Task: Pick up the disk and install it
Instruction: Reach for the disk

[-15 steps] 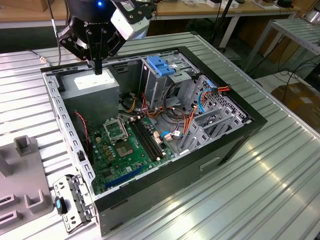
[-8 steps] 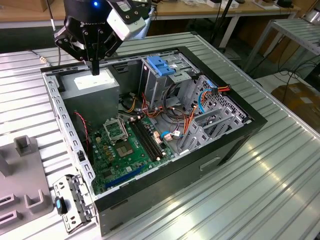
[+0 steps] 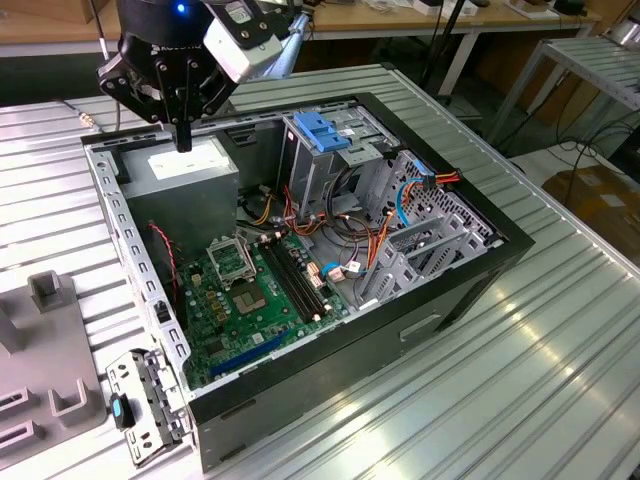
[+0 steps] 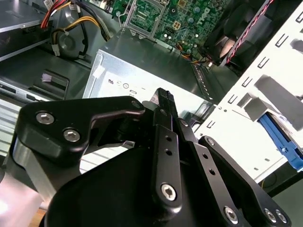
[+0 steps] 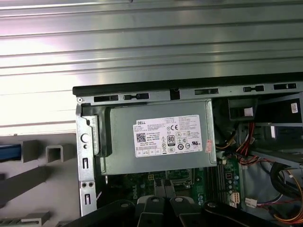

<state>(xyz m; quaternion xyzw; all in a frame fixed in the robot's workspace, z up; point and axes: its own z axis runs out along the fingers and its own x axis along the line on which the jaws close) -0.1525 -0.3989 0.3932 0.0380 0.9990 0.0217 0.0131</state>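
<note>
The black gripper [image 3: 183, 138] is held above the grey power-supply box [image 3: 190, 172], jaws pressed together and empty. The disk [image 5: 9, 151], judged by its blue plastic edge, probably rests on the grey slotted holder [image 5: 52, 152] outside the case. Picking is judged not begun; a grasp calls for opened jaws.

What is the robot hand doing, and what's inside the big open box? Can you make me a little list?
gripper: shut, hanging over the power-supply box
held: nothing seen
computer case: open, lying on the metal table
inside: green motherboard, orange wires, blue bracket atop the drive cage
</note>
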